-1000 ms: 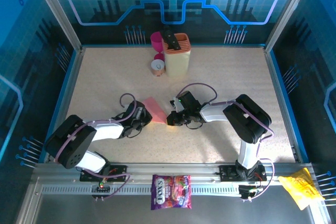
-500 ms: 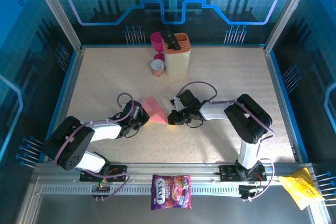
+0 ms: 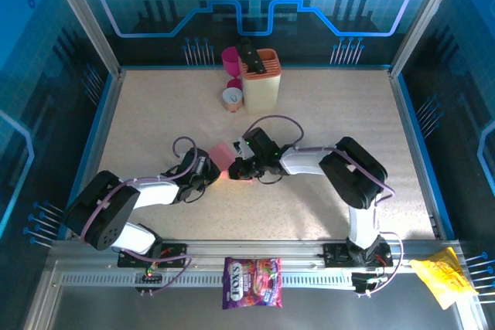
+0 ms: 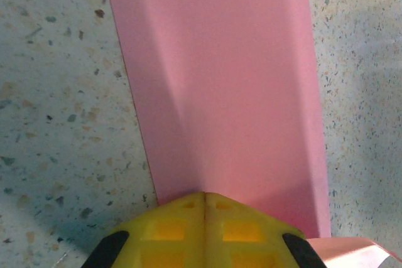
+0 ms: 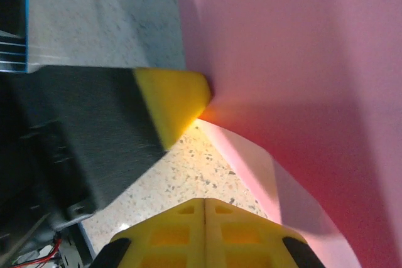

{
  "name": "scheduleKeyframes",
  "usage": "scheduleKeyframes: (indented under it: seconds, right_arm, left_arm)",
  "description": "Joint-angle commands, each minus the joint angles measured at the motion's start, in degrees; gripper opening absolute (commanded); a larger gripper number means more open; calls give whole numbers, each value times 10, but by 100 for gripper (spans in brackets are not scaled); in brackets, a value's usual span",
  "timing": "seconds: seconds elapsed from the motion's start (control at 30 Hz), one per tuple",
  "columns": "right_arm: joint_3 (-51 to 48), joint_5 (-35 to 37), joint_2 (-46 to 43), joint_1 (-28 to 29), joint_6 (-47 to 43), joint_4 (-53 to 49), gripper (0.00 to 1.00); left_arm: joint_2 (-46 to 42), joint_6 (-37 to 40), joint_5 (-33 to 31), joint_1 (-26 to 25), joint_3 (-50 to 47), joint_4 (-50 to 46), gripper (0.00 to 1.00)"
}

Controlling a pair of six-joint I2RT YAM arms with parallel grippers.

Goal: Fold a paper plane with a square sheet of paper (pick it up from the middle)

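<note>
The square sheet of paper (image 3: 223, 155) is salmon pink and lies mid-table between both arms, one side curled up and over. In the left wrist view the sheet (image 4: 220, 86) lies flat, and my left gripper (image 4: 205, 196) is shut with its yellow tips resting on the near edge. A lifted flap (image 4: 352, 252) shows at the bottom right. In the right wrist view my right gripper (image 5: 205, 200) is shut with nothing in it, just above bare table, and the curled sheet (image 5: 301, 92) arches over on its right. The left gripper's fingertip (image 5: 176, 101) touches the sheet there. From above, the left gripper (image 3: 207, 169) and right gripper (image 3: 236, 169) sit close together.
At the back stand a cream box with an orange top (image 3: 261, 83), a magenta cup (image 3: 231, 57) and a small round container (image 3: 231, 98). A purple candy bag (image 3: 252, 282) and a yellow bag (image 3: 442, 276) lie on the front rail. Blue walls enclose the table (image 3: 155, 113).
My right gripper has moved left toward the left gripper, pushing the sheet's right side up and over. The sheet now looks narrower from above. The left gripper has held its place.
</note>
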Motion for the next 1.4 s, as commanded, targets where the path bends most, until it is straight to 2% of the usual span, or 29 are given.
scheduleKeyframes:
  seconds: [0.0, 0.2, 0.7, 1.0, 1.2, 1.37]
  right_arm:
    - [-15, -1, 28, 5, 43, 61, 0]
    - [-63, -1, 34, -18, 46, 87, 0]
    - [-152, -26, -28, -84, 24, 87, 0]
    - [-212, -68, -26, -146, 73, 142, 0]
    - [-200, -69, -22, -154, 72, 113, 0]
    - [-185, -62, -18, -150, 61, 80, 0]
  left_arm:
    - [26, 2, -16, 5, -11, -71, 0]
    - [40, -10, -16, 5, -6, -88, 0]
    - [51, -17, -27, 5, -5, -104, 0]
    - [48, -19, -26, 5, -9, -102, 0]
    - [10, -37, -18, 3, -26, -105, 0]
    - [-72, -34, -36, -11, -20, -159, 0]
